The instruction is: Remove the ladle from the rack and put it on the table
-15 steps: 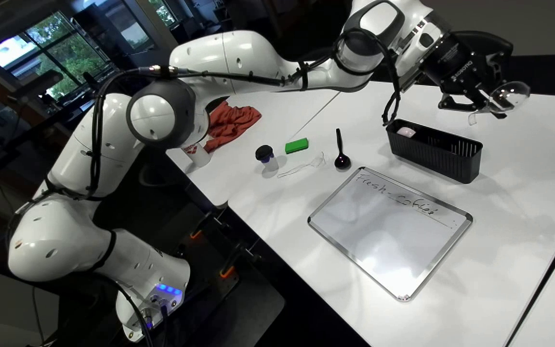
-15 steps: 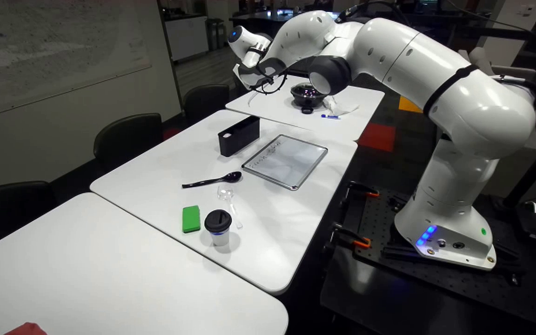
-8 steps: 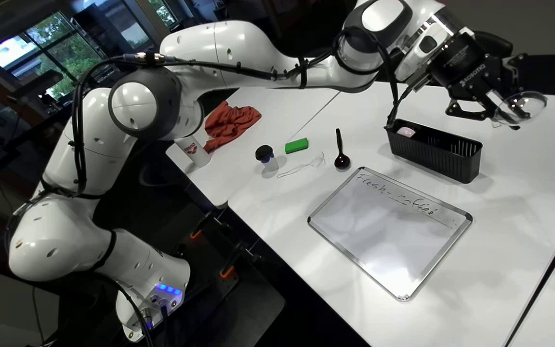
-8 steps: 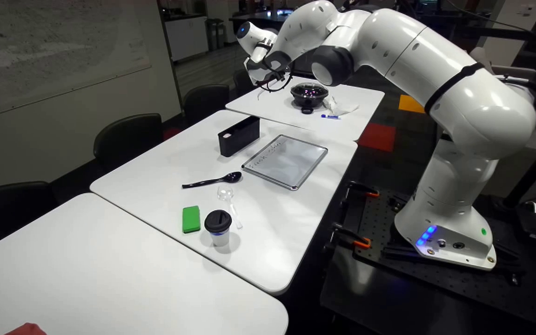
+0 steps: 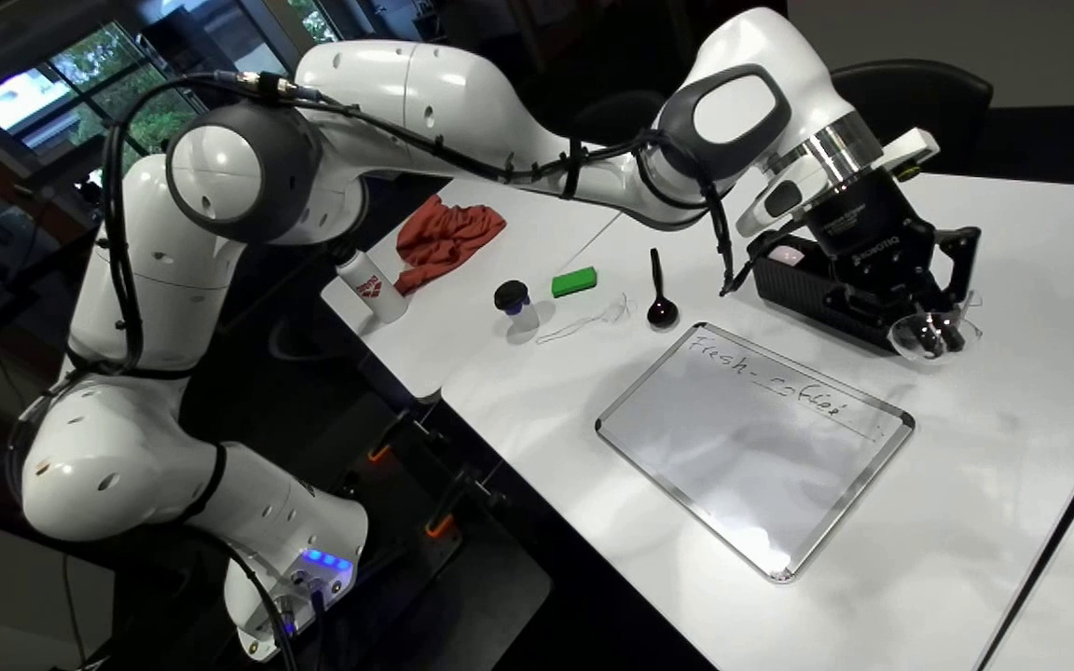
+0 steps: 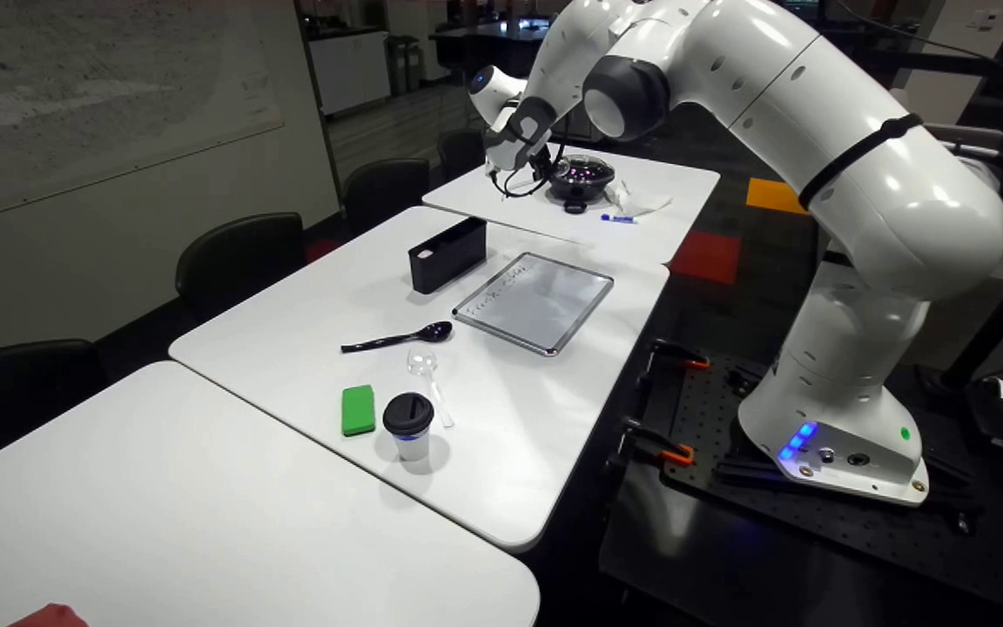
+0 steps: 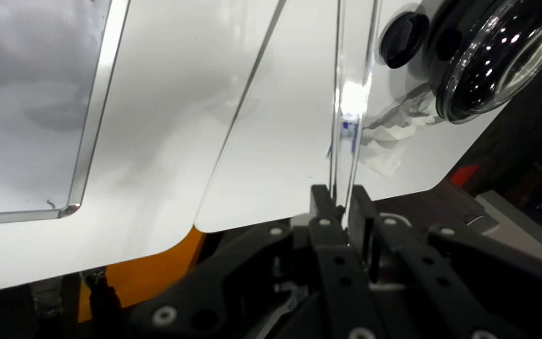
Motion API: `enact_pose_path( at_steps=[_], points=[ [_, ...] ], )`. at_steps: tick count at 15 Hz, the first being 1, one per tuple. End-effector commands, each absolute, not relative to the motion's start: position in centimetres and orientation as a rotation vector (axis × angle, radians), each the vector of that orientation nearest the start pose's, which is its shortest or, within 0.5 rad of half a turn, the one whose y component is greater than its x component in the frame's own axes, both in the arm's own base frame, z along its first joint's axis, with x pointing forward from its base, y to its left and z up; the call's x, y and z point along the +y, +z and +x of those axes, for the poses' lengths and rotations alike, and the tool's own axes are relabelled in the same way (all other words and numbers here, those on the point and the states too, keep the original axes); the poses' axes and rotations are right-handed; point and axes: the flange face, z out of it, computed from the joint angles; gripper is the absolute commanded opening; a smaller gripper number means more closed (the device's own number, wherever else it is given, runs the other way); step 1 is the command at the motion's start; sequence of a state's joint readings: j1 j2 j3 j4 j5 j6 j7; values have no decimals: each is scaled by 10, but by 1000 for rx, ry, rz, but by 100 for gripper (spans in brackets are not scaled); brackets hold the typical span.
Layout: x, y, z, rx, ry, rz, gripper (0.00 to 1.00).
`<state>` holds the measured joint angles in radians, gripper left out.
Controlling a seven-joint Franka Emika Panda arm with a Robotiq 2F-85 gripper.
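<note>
My gripper (image 7: 340,192) is shut on the handle of the clear, see-through ladle (image 7: 353,52), which stretches away from the fingertips in the wrist view. In an exterior view the ladle's round bowl (image 5: 912,337) shows at the fingers, in front of the rack's right end. The black rack (image 5: 807,287) stands on the white table (image 5: 537,419), partly hidden by the gripper there. The rack (image 6: 447,257) shows fully in an exterior view, with a small pale item (image 6: 425,253) in it. The gripper is well above the table beyond the rack.
A framed whiteboard (image 5: 751,457) lies beside the rack. A black spoon (image 6: 397,337), another clear utensil (image 6: 422,361), a green block (image 6: 358,409) and a lidded cup (image 6: 409,427) lie nearer. A black lidded bowl (image 6: 582,178) stands on the far table.
My gripper has moved with the ladle held in it, lower and nearer the whiteboard side. It now overlaps the rack's right end in an exterior view. The rack has not moved.
</note>
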<state>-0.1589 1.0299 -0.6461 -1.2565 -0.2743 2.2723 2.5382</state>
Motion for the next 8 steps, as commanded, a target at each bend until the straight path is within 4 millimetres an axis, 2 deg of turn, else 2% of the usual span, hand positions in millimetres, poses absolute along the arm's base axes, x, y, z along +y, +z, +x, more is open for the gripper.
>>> enact_pose_path(
  at_steps=[1,2,4,5,6,8],
  points=[
    [-435,213,581,3248,-1039,-152,3],
    [-451,220,563,3219,-1034,-66,3],
    [-449,204,540,3169,-966,70,3],
    [-439,194,531,3146,-931,151,3],
    [-460,198,552,3193,-968,21,13],
    [-453,185,537,3182,-951,74,13]
  ],
)
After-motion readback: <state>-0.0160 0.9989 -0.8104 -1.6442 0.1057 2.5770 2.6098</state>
